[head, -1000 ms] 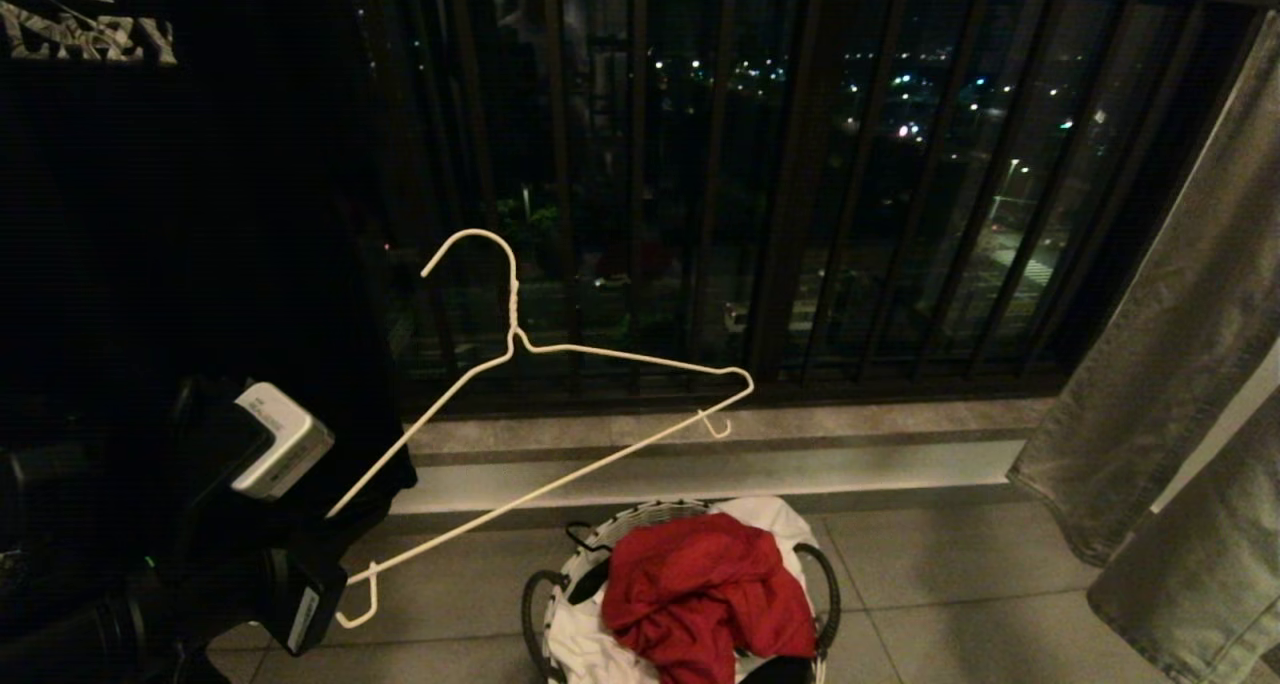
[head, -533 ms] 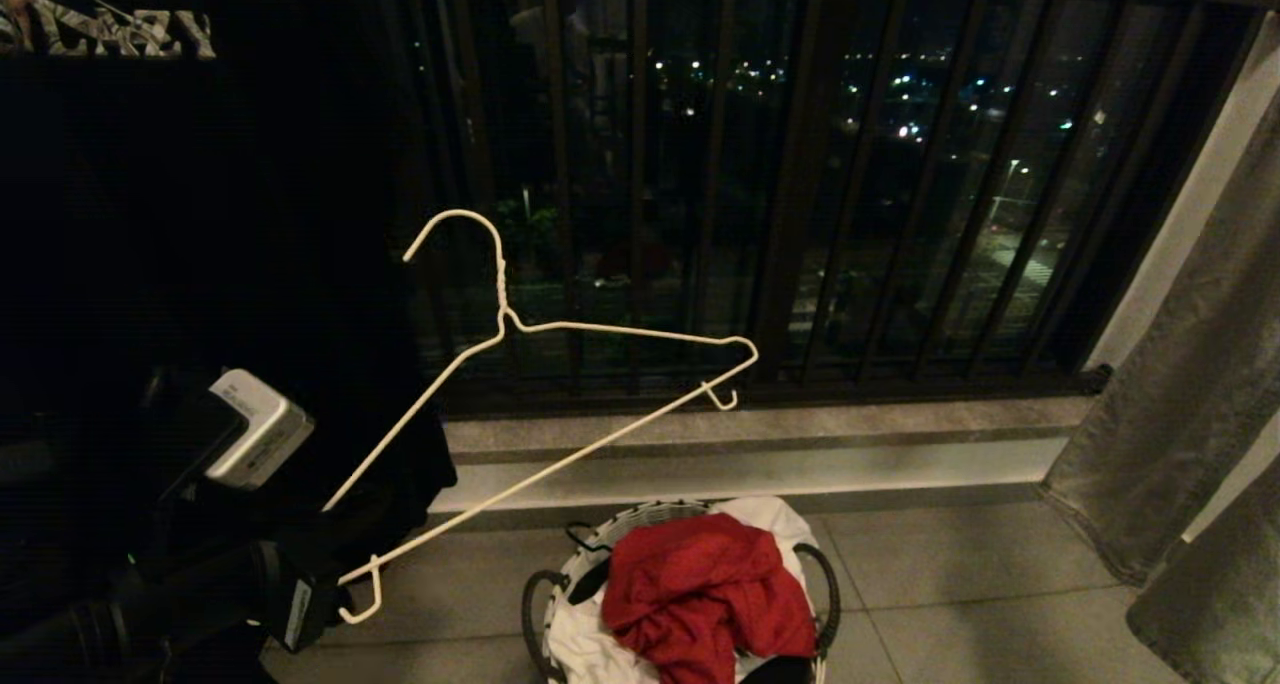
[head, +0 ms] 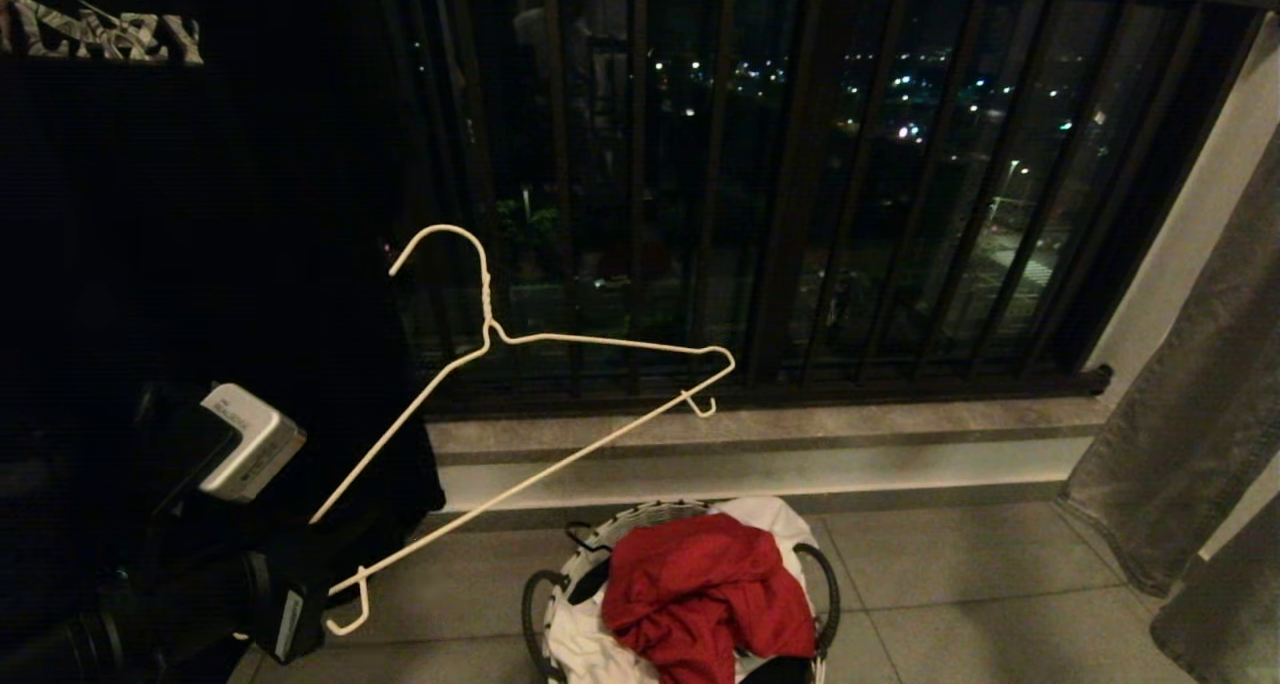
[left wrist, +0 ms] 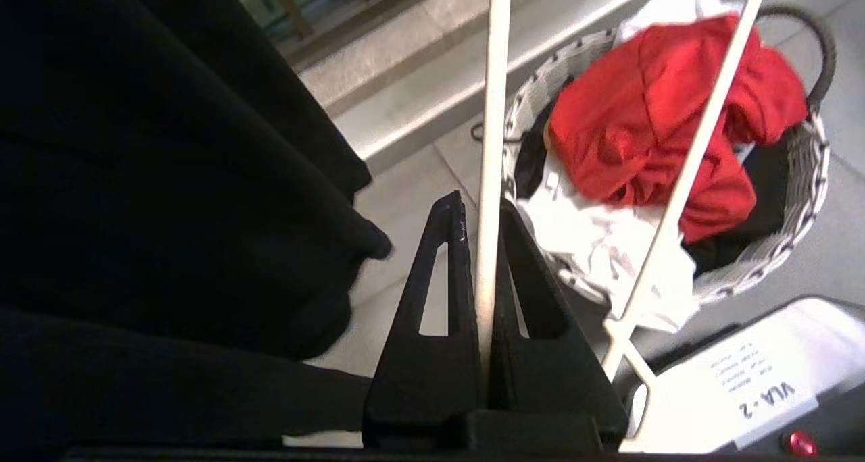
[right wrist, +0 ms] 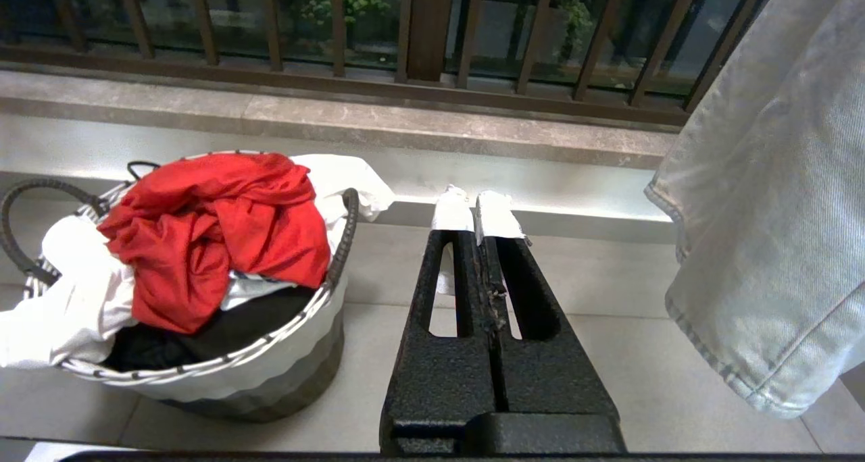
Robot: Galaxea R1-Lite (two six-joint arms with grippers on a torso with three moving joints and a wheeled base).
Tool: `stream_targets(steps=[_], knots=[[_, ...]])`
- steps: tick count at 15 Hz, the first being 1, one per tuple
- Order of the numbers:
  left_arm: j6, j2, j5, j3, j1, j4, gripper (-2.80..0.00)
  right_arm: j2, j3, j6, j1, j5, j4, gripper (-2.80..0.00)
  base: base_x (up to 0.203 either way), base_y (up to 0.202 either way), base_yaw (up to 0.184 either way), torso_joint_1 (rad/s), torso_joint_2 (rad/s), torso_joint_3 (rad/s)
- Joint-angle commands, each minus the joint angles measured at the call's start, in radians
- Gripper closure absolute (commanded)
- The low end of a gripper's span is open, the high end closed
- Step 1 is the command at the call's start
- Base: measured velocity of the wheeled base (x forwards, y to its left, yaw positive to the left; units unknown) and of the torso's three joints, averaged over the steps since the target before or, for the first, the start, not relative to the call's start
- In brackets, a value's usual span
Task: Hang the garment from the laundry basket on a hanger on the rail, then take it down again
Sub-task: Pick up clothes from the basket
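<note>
Left gripper point(left wrist: 481, 209): low on the robot's left in the head view, its black fingers point(left wrist: 432, 273) pressed together on one thin white arm of the hanger; the wire runs straight up between them.
Hanger point(head: 560, 404): white wire, held up in the air and tilted, its hook uppermost against the dark railing, its far shoulder out over the ledge. One small hook on the bottom bar shows near the far shoulder, the other near the gripped end. Its lower bar crosses in front of the basket in the left wrist view.
Garment point(head: 705, 589): red, crumpled in a heap on top of the basket's contents, no print readable. It lies apart from the hanger and from both grippers.
Laundry basket point(head: 560, 589): round, black-and-white woven rim, black loop handles, standing on the tiled floor point(head: 950, 584) just before the ledge. White cloth point(right wrist: 61, 320) and black cloth lie under the red one.
Right gripper point(right wrist: 476, 212): seen only from its own wrist camera, fingers shut together with nothing between them, white-taped tips pointing toward the ledge, beside the basket and not touching it.
Black T-shirt point(head: 180, 214): hangs on the robot's left, pale print at its top, just beside the left arm.
Denim cloth point(right wrist: 777, 198): pale, hanging on the right.
Railing point(head: 800, 184): dark vertical bars, city lights behind.
</note>
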Motion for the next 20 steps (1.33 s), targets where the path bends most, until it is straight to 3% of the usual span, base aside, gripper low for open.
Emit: stream_targets(steps=[1, 20], knots=[[0.001, 0.009, 0.002, 0.007, 0.000, -0.005, 0.00, 0.000, 0.000, -0.001, 0.000, 0.002, 0.000, 0.00, 0.000, 0.000, 0.000, 0.000, 0.00, 0.000], [0.004, -0.026, 0.008, 0.025, 0.003, 0.015, 0.00, 0.000, 0.000, 0.028, 0.000, -0.003, -0.004, 0.00, 0.000, 0.000, 0.000, 0.000, 0.00, 0.000]])
